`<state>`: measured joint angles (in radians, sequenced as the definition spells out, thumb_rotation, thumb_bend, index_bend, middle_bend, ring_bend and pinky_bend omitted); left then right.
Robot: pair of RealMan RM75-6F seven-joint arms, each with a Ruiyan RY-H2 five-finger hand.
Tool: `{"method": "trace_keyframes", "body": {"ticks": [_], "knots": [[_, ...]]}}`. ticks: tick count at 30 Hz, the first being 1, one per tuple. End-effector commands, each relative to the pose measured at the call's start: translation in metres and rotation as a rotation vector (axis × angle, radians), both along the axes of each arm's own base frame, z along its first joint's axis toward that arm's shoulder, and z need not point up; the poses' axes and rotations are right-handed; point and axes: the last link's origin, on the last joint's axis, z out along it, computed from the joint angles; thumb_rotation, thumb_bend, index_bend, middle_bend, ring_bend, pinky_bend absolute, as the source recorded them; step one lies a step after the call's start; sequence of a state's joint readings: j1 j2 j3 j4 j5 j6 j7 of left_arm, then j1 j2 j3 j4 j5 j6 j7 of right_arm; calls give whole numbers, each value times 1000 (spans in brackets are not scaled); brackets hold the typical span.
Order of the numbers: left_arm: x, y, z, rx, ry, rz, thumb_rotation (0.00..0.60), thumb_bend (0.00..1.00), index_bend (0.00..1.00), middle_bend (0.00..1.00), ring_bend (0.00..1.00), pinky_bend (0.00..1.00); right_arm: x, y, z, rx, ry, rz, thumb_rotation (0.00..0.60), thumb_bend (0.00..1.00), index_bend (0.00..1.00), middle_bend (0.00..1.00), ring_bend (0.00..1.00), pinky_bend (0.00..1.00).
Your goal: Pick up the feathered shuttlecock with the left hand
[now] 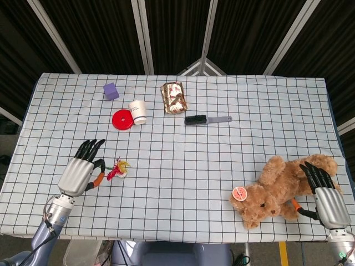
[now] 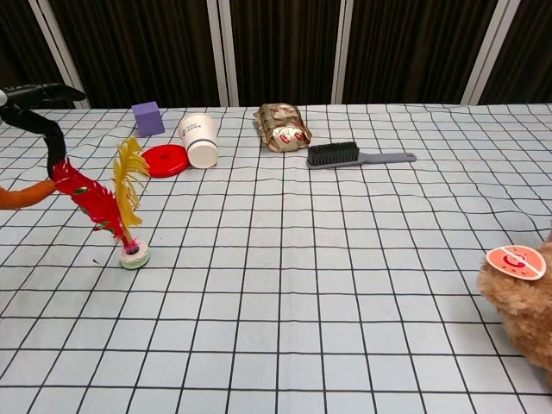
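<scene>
The feathered shuttlecock (image 1: 118, 168) stands with its white base (image 2: 134, 255) on the checked cloth, red and yellow feathers (image 2: 116, 194) leaning left. My left hand (image 1: 82, 170) is just left of it, at the left edge of the chest view. A curved finger (image 2: 52, 138) and the orange thumb tip (image 2: 30, 195) pinch the end of the red feather. My right hand (image 1: 325, 194) lies at the front right with fingers stretched out against the teddy bear (image 1: 280, 188), holding nothing.
At the back left are a purple cube (image 1: 111, 91), a tipped paper cup (image 1: 137, 111) and a red lid (image 1: 122, 119). A gold foil packet (image 1: 173, 97) and a black brush (image 1: 205, 119) lie behind the middle. The teddy (image 2: 522, 289) fills the front right.
</scene>
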<state>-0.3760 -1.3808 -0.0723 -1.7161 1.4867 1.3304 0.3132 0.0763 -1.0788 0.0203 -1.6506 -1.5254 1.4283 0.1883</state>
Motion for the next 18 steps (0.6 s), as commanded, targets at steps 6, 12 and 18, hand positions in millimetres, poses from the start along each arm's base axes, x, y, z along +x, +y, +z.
{"method": "trace_keyframes", "body": {"ticks": [6, 12, 18], "knots": [[-3, -9, 25, 55, -69, 9, 600, 165, 4, 0, 0, 0, -1, 0, 1, 2, 3, -4, 600, 342, 0, 0, 0, 0], [-32, -36, 58, 82, -13, 123, 600, 107, 0, 0, 0, 0, -2, 1, 1, 7, 17, -4, 600, 342, 0, 0, 0, 0], [-76, -71, 77, 117, -6, 234, 600, 105, 0, 0, 0, 0, -1, 1, 0, 8, 29, -1, 600, 341, 0, 0, 0, 0]]}}
